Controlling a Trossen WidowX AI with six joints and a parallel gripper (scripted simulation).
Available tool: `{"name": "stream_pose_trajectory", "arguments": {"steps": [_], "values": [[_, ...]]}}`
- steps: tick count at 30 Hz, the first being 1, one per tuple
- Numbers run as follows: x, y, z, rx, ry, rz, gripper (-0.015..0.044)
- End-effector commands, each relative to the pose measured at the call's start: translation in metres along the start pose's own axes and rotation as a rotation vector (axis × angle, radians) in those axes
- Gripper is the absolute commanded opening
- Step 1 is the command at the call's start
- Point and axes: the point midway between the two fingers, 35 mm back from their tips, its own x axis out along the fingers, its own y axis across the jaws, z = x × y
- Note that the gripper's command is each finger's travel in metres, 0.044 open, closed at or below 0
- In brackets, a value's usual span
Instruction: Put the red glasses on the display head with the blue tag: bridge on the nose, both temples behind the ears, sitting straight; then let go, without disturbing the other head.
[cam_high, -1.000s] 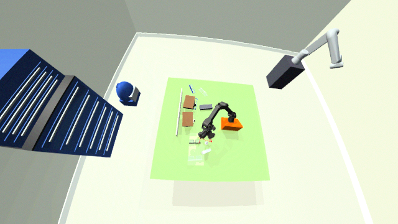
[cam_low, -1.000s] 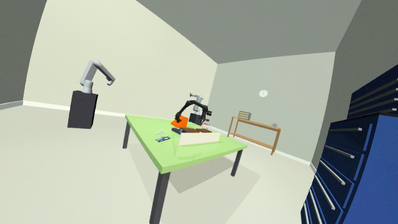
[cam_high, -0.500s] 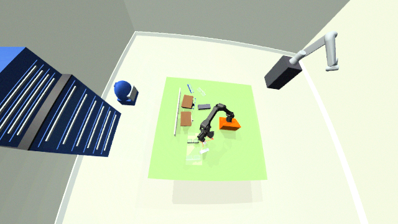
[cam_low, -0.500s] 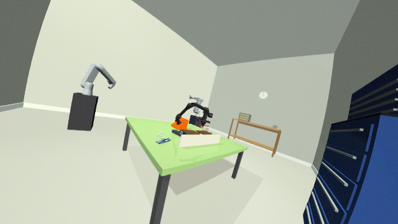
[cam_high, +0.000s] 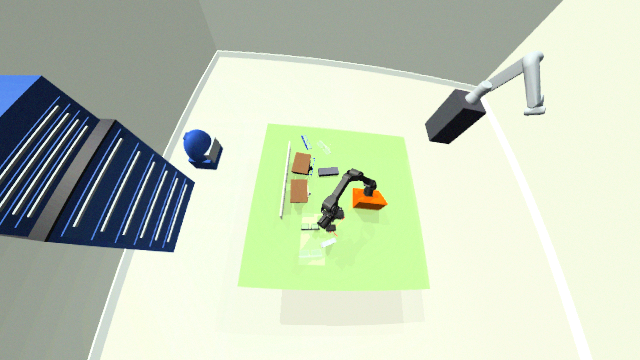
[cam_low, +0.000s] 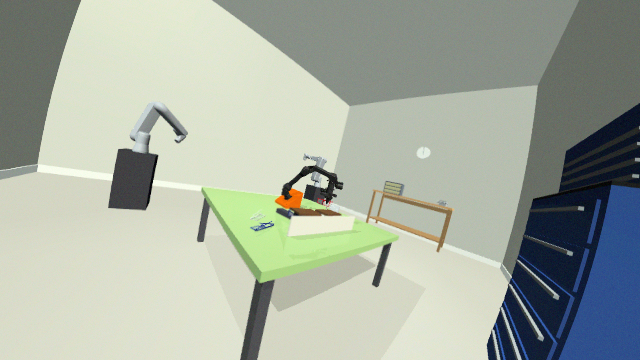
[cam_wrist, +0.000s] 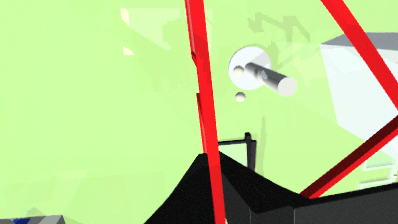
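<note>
Pincer (cam_wrist: 212, 200) clamped on red glasses (cam_wrist: 204, 90), above green table (cam_wrist: 75, 125)

bright, soft shadows, edges seemingly warped
</note>
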Motion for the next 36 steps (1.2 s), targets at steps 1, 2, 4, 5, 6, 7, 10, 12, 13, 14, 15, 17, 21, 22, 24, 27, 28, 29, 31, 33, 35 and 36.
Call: {"name": "stream_pose_trajectory", "arguments": {"steps": [1, 2, 4, 5, 6, 7, 10, 12, 13, 14, 15, 17, 21, 22, 24, 27, 28, 29, 31, 33, 35, 36], "values": [[0.0, -0.005, -0.001, -0.13, -0.001, -0.005, 0.0], [0.0, -0.006, -0.001, -0.14, -0.001, -0.005, 0.0], [0.002, -0.006, -0.001, -0.14, -0.001, -0.005, 0.0], [0.005, -0.006, -0.001, -0.14, -0.001, -0.005, 0.0], [0.007, -0.006, -0.001, -0.14, -0.001, -0.005, 0.0], [0.011, -0.006, -0.002, -0.141, -0.001, -0.005, 0.0], [0.025, -0.006, -0.002, -0.141, -0.001, -0.004, 0.0], [0.034, -0.006, -0.002, -0.142, 0.0, -0.004, 0.0], [0.039, -0.006, -0.002, -0.142, 0.0, -0.004, 0.0], [0.044, -0.006, -0.002, -0.142, 0.0, -0.004, 0.0], [0.049, -0.006, -0.002, -0.142, 0.0, -0.003, 0.0], [0.057, -0.006, -0.001, -0.143, 0.0, -0.003, 0.0], [0.06, -0.005, -0.001, -0.143, 0.0, -0.002, 0.0], [0.06, -0.005, -0.001, -0.143, 0.0, -0.002, 0.0], [0.06, -0.005, -0.001, -0.143, 0.0, -0.002, 0.0], [0.06, -0.005, -0.001, -0.143, 0.0, -0.002, 0.0], [0.06, -0.005, 0.0, -0.143, -0.001, -0.002, 0.0], [0.06, -0.004, 0.0, -0.143, -0.001, -0.002, 0.0], [0.06, -0.003, 0.001, -0.143, -0.001, -0.002, 0.0], [0.06, -0.001, 0.003, -0.143, -0.001, -0.002, 0.0], [0.06, 0.0, 0.005, -0.143, -0.001, -0.002, 0.0], [0.06, 0.001, 0.006, -0.143, -0.001, -0.002, 0.0]]}}
